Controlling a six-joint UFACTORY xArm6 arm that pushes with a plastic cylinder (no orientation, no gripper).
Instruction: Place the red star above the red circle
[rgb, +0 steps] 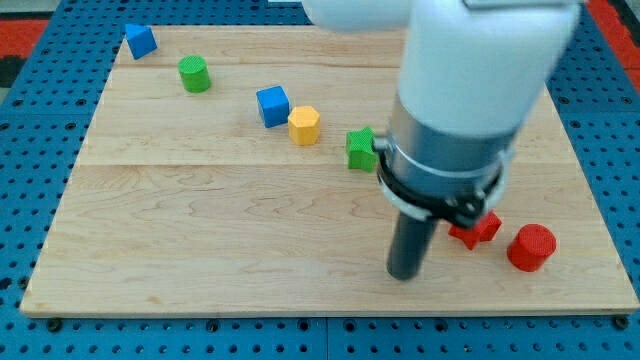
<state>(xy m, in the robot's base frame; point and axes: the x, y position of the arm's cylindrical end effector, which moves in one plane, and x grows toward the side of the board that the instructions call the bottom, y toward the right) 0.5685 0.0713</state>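
Observation:
The red star (478, 230) lies near the view's bottom right, partly hidden behind the arm. The red circle (530, 247), a short cylinder, stands just to its right and slightly lower, a small gap apart. My tip (404, 276) rests on the board to the left of the red star and a little lower, apart from it. The arm's large white body covers the upper right of the board.
A green star (361, 149) sits against the arm's left side. A yellow hexagon (304, 125) and a blue cube (272, 106) lie mid-board. A green cylinder (194, 74) and a blue block (141, 41) sit at upper left. The board's bottom edge (320, 310) is close below the tip.

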